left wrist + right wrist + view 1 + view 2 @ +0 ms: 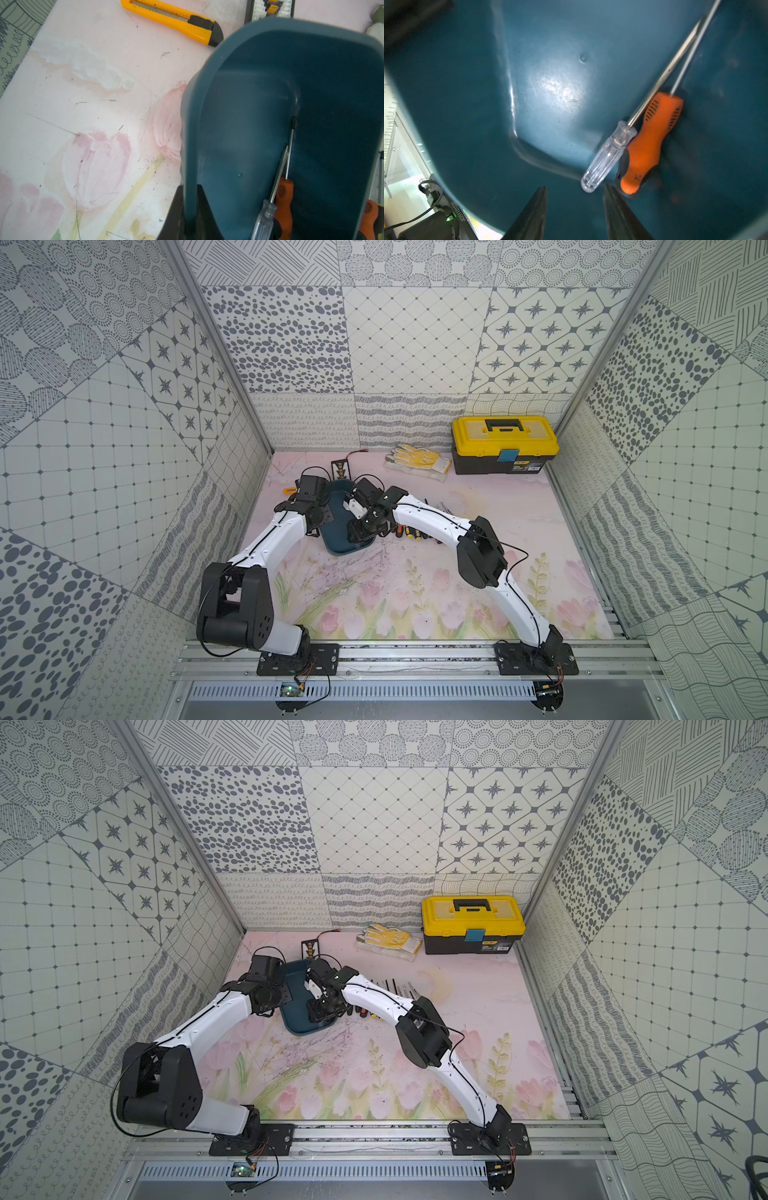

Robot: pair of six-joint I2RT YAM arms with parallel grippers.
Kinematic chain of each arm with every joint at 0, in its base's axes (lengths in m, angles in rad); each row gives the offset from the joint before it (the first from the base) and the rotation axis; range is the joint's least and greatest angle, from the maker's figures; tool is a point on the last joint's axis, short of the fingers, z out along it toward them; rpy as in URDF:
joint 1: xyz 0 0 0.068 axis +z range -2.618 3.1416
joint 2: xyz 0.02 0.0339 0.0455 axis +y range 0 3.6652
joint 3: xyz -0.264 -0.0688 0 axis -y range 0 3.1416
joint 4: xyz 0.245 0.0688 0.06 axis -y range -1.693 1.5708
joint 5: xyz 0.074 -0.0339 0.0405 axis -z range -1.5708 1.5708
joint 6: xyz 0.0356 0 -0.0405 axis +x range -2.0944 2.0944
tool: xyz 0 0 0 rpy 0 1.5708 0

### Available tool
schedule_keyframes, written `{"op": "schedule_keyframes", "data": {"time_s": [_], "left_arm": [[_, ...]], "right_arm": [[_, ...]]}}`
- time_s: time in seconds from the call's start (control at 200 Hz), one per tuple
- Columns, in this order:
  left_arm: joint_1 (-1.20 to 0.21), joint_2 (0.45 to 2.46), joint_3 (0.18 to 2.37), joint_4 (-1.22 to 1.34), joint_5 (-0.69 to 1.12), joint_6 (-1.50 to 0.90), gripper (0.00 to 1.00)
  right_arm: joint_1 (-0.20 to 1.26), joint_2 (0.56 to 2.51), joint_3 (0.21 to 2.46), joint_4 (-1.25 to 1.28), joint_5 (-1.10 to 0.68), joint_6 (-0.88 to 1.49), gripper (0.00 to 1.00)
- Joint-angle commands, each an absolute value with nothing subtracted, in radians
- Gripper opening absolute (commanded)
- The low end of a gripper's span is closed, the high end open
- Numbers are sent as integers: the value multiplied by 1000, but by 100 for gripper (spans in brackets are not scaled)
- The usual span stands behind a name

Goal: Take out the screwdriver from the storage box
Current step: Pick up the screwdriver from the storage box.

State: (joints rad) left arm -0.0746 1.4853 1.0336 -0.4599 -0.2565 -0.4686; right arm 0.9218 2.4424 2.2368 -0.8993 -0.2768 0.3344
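Observation:
The storage box is a dark teal tub on the left part of the table. Two screwdrivers lie side by side along its floor. One has a clear handle. The other has an orange handle. My left gripper is shut on the box's side wall, one finger outside and one inside. My right gripper is inside the box. It is open, with nothing between its fingers. The clear handle's end lies just ahead of them.
Several screwdrivers lie in a row on the table right of the box. A yellow utility knife lies beyond its far left corner. At the back are a small black board, work gloves and a yellow-lidded toolbox.

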Motion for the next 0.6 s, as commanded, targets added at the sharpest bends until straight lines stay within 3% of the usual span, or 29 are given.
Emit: {"op": "schedule_keyframes", "data": {"time_s": [0.0, 0.255, 0.595], "left_arm": [[-72, 1486, 1037, -403, -233, -468, 0], [-72, 1486, 1035, -402, -229, -469, 0], [-72, 1487, 1034, -401, -226, -469, 0]], "right_arm": [[930, 2479, 2287, -934, -248, 344, 49], [933, 2581, 2422, -1053, -177, 351, 49], [936, 2676, 2526, -1068, -275, 356, 47]]}}
